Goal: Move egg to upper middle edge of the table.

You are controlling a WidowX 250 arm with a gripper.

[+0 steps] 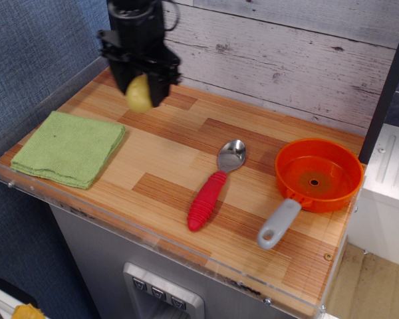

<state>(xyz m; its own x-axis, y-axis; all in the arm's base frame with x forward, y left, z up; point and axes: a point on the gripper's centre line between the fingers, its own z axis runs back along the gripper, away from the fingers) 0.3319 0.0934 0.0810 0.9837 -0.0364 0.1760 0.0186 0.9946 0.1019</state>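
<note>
The pale yellow-green egg (pixel 139 94) hangs in the air, held between the fingers of my black gripper (pixel 140 90). The gripper is shut on it above the back left part of the wooden table (pixel 173 166), near the dark post and the back wall. The egg is clear of the table surface. The upper part of the arm runs out of the top of the frame.
A folded green cloth (pixel 70 147) lies at the left front. A spoon with a red handle (pixel 215 185) lies in the middle. An orange pan with a grey handle (pixel 316 179) sits at the right. A clear acrylic rim (pixel 153 234) edges the front.
</note>
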